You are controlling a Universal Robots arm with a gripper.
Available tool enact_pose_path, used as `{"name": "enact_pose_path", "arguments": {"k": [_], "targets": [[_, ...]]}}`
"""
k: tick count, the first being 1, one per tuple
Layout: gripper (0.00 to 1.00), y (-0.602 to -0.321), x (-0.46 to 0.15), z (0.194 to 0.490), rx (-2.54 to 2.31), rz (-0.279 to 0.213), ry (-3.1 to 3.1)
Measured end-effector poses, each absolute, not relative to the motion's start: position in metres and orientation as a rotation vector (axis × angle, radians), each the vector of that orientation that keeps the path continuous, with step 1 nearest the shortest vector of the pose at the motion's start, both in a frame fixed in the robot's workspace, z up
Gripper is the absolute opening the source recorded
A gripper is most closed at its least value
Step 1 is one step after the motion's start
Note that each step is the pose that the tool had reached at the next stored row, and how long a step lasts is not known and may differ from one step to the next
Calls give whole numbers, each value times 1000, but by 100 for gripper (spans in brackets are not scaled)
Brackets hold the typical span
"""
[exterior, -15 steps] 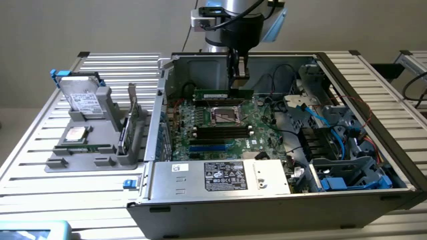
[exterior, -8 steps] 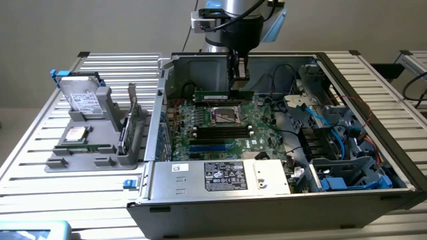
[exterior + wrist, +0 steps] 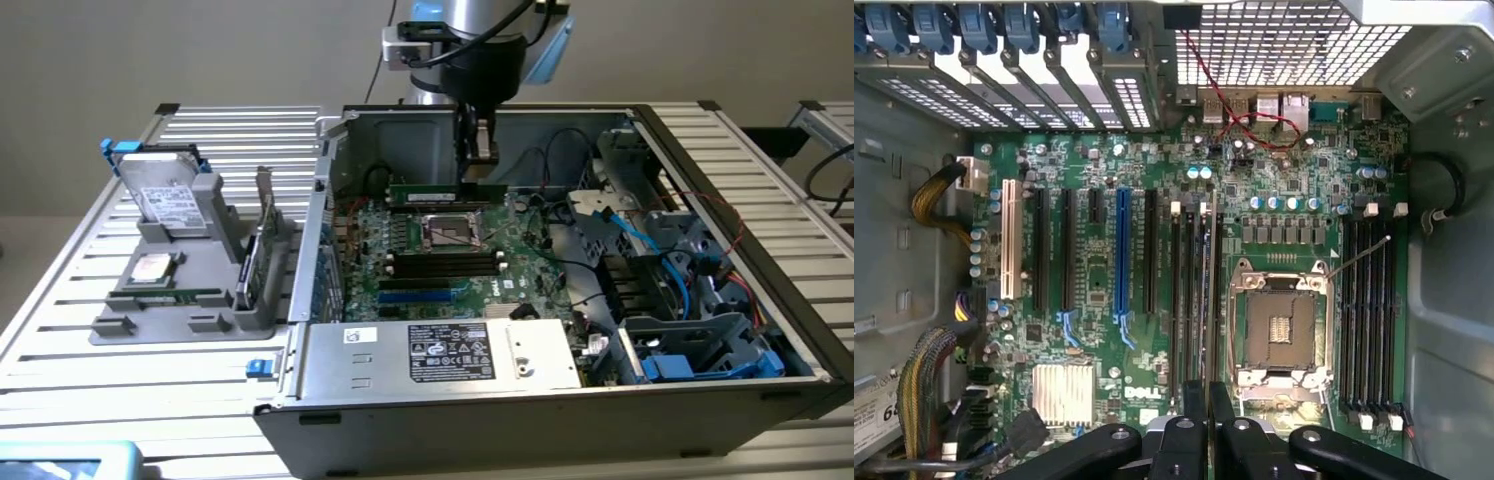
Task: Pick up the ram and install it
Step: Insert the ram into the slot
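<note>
At the exterior view's left, a grey holder (image 3: 147, 325) was seen on the slatted tabletop (image 3: 134, 400), carrying a silver hard drive (image 3: 167, 200) and an upright green card (image 3: 264, 225). In the upper middle of that frame, inside the open computer case (image 3: 534, 420), the hand (image 3: 478, 178) was closed narrowly on the ram (image 3: 427, 190). The ram was held level and on edge well above the motherboard (image 3: 427, 265), over the slots on the socket's near side. In the wrist view, the hand's dark fingers (image 3: 1194, 435) were seen over slots beside the processor socket (image 3: 1279, 325).
</note>
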State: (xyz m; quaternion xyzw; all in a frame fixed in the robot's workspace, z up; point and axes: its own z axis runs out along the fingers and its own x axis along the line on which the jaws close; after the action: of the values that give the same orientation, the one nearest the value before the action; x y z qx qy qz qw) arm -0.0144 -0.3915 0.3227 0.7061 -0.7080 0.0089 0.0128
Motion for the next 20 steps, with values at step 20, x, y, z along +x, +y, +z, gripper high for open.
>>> {"name": "enact_pose_path", "arguments": {"k": [20], "targets": [[13, -392, -11, 297, 2201, 44, -2190]]}}
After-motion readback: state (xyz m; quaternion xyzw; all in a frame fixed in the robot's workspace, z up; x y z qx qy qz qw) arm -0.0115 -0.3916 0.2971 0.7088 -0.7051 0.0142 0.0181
